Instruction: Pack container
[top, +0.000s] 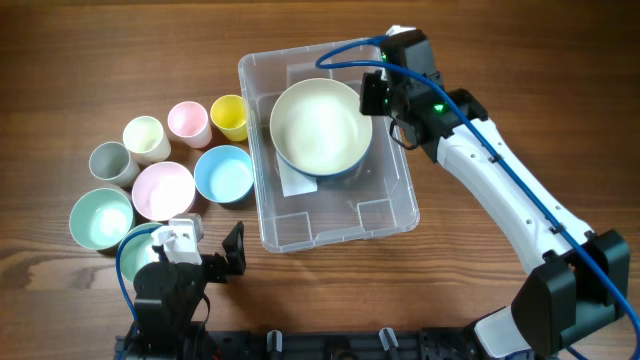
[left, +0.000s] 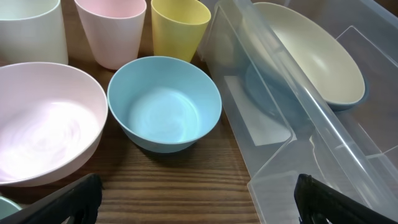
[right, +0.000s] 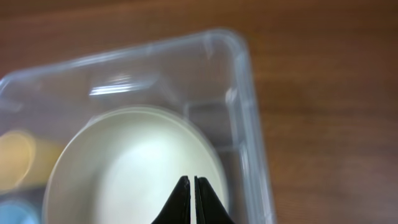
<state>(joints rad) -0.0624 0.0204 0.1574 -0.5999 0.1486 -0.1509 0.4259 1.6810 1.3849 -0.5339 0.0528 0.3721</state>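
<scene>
Clear plastic rectangular container (top: 400, 215) sits centre of the counter (top: 520, 80), large cream bowl (top: 320, 125) inside, likely the base for nesting. Your right fingers (right: 183, 202) are closed by its rim, grip unclear. Your left fingers (left: 68, 199) spread wide, facing the light-blue bowl (left: 165, 106), probably next

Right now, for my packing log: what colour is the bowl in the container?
The bowl is cream, sitting in a blue one; best in left wrist view.

Clear plastic container (top: 335, 215) stands upright and lidless on a wooden table (top: 500, 60), slightly askew, rounded rim up. A large cream bowl (top: 320, 125) fills its far half, partly covering the white label (top: 295, 183) on its floor.
</scene>
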